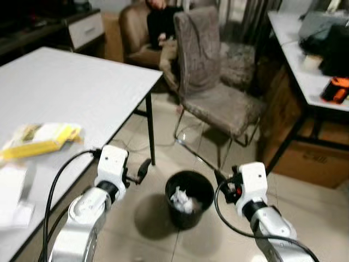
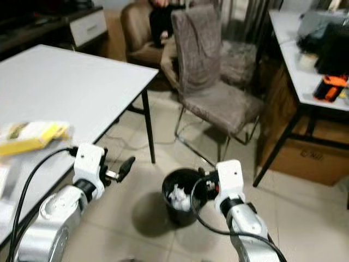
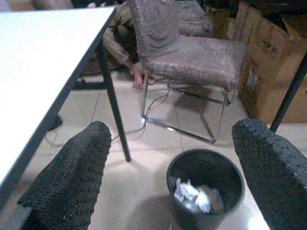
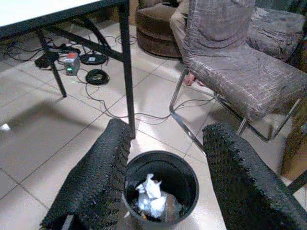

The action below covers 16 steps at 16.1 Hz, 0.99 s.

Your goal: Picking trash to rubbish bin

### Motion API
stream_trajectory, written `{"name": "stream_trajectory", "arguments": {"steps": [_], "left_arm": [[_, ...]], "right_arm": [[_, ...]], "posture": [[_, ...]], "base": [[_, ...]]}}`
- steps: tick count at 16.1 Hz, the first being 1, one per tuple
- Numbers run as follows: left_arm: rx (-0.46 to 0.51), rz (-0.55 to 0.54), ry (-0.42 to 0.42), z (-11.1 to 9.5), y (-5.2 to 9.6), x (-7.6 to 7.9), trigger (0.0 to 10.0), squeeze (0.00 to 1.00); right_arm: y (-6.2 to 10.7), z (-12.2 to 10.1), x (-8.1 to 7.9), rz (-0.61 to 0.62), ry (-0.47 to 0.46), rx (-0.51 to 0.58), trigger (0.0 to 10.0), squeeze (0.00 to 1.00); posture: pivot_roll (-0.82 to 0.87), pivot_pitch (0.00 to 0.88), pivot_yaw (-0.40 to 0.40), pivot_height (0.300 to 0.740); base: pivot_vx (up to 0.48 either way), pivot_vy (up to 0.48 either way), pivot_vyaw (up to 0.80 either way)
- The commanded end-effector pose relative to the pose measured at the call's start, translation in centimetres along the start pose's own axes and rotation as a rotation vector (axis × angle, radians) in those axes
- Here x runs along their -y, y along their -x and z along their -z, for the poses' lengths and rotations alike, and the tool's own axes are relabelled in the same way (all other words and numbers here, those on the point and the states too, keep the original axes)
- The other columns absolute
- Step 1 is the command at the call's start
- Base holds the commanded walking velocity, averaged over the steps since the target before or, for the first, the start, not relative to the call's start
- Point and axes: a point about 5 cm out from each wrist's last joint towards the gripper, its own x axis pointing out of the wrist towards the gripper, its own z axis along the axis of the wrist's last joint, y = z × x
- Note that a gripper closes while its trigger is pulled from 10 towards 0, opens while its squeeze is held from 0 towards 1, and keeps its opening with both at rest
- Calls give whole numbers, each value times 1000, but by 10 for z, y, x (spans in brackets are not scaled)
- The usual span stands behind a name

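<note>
We see a glossy black plastic bin [image 1: 189,197] at lower centre holding crumpled white paper [image 1: 183,200], on smooth, shiny floor tiles [image 1: 311,202]. The chair [image 1: 215,82] above it wears rough grey cloth over chromed metal legs. The table [image 1: 65,87] at left looks matt white.

Crumpled paper [image 1: 184,200] inside black bin [image 1: 191,186]

bin [image 1: 189,198]: black | trash [image 1: 183,200]: white | table [image 1: 71,87]: white | chair [image 1: 212,82]: grey-brown checked

My head eyes look down from above, my wrist cameras low and forward, all sharing the bin [image 1: 188,198], chair [image 1: 210,82].
</note>
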Motion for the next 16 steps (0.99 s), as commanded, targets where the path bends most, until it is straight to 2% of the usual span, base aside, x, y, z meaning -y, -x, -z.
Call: {"name": "stream_trajectory", "arguments": {"steps": [1,9,16], "left_arm": [[2,3,4,-1,0,1,10000,0],[10,-16,2,-5,-2,-5,10000,0],[8,-41,3,-5,2,-12,10000,0]], "right_arm": [[-1,-2,3,13,6,12,10000,0],[-3,-4,5,28,17,24,10000,0],[-8,-6,1,71,145,74,10000,0]], "posture": [[-60,0,25,740],[-54,0,28,740],[-43,0,21,740]], "base": [[-304,0,0],[-304,0,0],[-304,0,0]]}}
